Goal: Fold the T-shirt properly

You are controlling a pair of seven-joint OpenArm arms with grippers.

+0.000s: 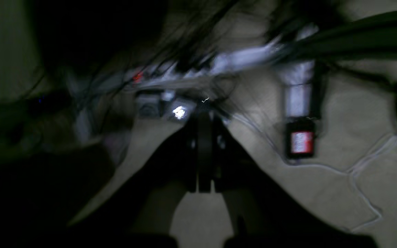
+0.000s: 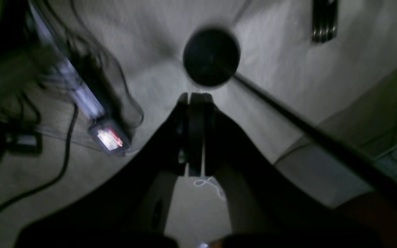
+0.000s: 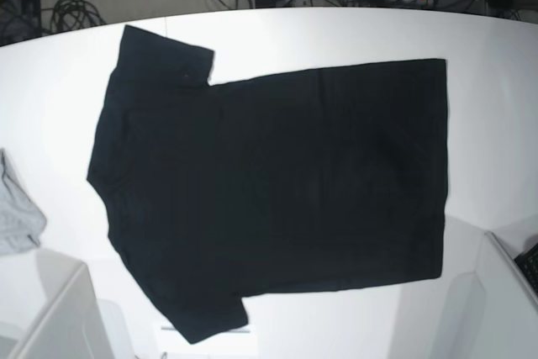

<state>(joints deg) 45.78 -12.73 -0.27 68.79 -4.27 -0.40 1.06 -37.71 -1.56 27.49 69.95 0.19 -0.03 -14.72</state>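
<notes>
Base view shows you the T-shirt [image 3: 277, 182] spread flat and plain side up across the white table [image 3: 496, 107], ready for a first fold, while the left gripper [image 1: 203, 151] and right gripper [image 2: 195, 134] are clamped closed on nothing, away from it.

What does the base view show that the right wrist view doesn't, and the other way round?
Only the base view shows the black T-shirt spread flat on the white table, with a grey cloth at the table's edge. Only the right wrist view shows the right gripper up close, jaws shut on nothing, above a floor with a round black disc and a lit power strip. Both show floor cables.
</notes>
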